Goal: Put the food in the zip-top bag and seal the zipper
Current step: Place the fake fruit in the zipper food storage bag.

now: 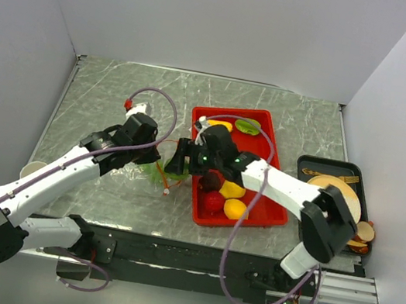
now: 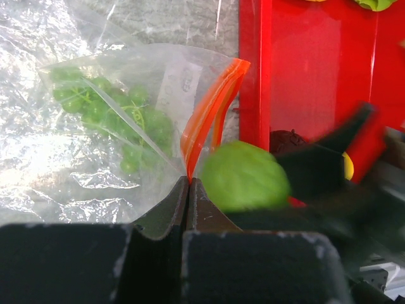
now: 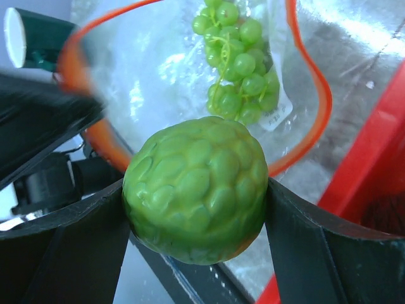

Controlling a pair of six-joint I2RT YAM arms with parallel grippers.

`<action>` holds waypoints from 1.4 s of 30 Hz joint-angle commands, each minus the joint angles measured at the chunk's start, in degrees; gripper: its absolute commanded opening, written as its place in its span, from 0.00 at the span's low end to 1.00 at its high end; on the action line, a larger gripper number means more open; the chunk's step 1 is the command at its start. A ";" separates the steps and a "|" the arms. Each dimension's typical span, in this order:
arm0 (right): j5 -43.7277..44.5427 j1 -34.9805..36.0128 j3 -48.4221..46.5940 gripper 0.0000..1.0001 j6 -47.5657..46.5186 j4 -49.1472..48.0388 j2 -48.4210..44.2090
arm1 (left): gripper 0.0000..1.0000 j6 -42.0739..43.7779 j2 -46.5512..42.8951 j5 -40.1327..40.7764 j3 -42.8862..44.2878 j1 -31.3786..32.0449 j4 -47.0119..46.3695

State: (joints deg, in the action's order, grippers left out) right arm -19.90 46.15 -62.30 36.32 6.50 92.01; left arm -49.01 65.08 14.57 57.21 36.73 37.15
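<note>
You're loading food: left gripper (image 2: 188, 185) is pinching the orange zipper (image 2: 205, 114) of the bag (image 2: 95, 164), holding its mouth open beside the red tray (image 2: 304, 76), grapes (image 2: 107, 107) lying inside, right gripper (image 3: 196, 185) is clamping a green fruit (image 3: 193, 158) at the mouth, so next you're pushing it in, then releasing.

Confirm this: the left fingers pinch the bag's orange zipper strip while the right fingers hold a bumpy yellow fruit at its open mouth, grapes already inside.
Not quite: the bumpy fruit between the right fingers is green, not yellow, as the right wrist view shows. The rest stands: the left fingers pinch the zipper strip and the grapes lie inside the bag.
</note>
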 commanded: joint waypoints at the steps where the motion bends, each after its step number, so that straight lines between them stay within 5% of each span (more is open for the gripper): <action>1: -4.70 0.69 -3.44 0.59 2.00 -5.35 4.92 | 0.03 -0.55 -3.11 -0.42 0.09 0.10 -1.46; 11: -11.12 2.01 -7.30 0.64 7.89 -14.85 12.14 | 0.04 -0.29 -3.91 0.37 -0.34 0.01 -0.85; 21: -10.86 2.63 -6.52 1.00 5.35 -11.52 12.68 | 0.05 -0.82 -4.43 1.34 0.18 0.10 -0.67; 42: 4.78 2.63 -5.46 0.99 -0.63 1.92 3.18 | 0.05 -0.91 -4.17 2.40 -0.26 0.09 -0.85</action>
State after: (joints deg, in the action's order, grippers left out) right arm -18.87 48.38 -66.57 38.17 4.38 96.55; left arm -49.34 61.58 16.38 56.69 36.69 38.37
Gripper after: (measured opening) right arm 0.994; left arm 0.055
